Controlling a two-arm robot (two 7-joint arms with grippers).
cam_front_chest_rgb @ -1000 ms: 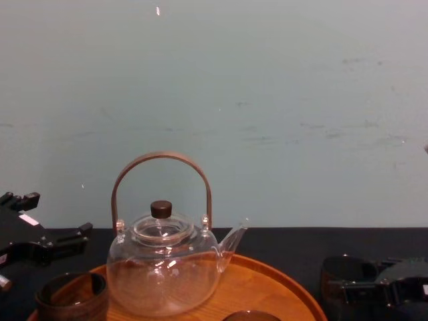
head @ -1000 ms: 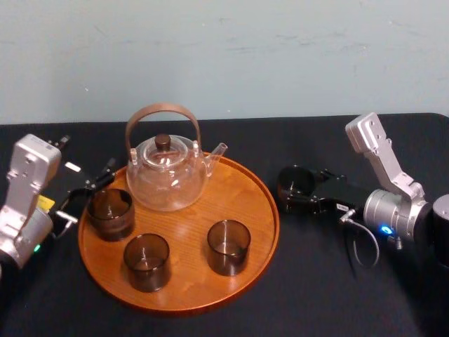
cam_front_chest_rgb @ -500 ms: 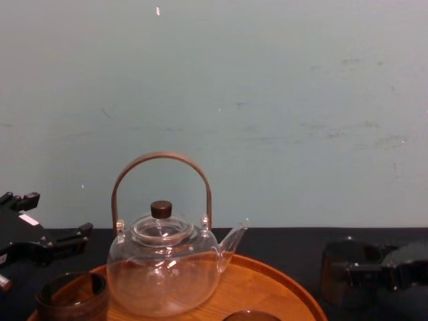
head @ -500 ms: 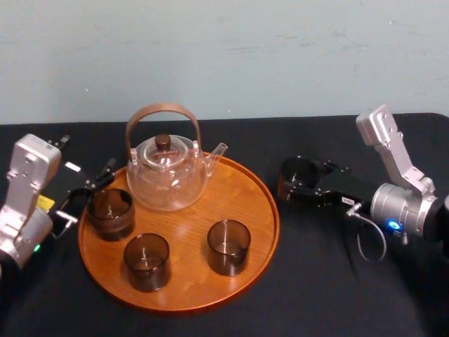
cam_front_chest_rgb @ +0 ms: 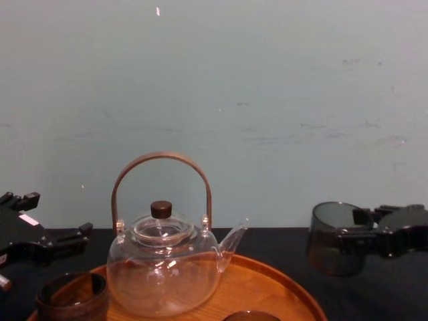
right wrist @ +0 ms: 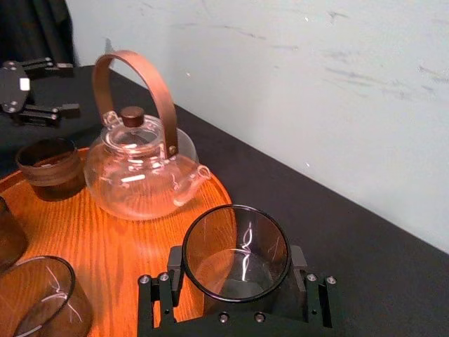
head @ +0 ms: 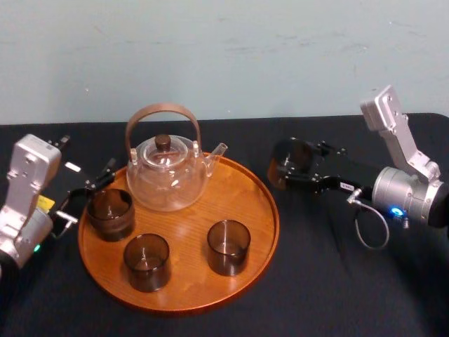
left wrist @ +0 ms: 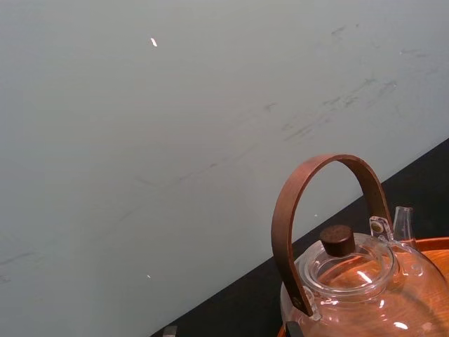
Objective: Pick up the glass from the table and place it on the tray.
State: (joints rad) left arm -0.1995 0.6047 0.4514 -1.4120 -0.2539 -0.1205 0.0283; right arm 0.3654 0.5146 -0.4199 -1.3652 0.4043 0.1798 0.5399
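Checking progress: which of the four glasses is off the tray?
The glass in the right end effector, held up right of the tray; the other three stand on it.

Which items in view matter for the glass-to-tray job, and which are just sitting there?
In the job: glass, held between the fingers of the right gripper; tray; table.
Just there: teapot and three other glasses, all on the tray; left gripper, open, parked beside the tray's left edge.
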